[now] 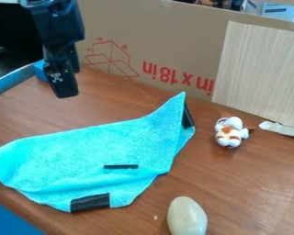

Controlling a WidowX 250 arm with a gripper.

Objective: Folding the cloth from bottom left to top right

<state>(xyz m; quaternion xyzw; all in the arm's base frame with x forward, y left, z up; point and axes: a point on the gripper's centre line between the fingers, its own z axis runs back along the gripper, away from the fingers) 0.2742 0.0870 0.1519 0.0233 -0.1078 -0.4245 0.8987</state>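
On wooden counter [247, 193], apparently pre-grasp; must lower tool [65, 88] to cloth [100, 149] at bottom left; cannot tell tool's opening.

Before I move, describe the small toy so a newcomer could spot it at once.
On the brown wooden table, find the big turquoise cloth and look right of its pointed far corner in the camera view. The small toy is there, white with orange-brown patches and rounded parts. Those patches set it apart from the smooth, plain, pale oval object nearer the camera.
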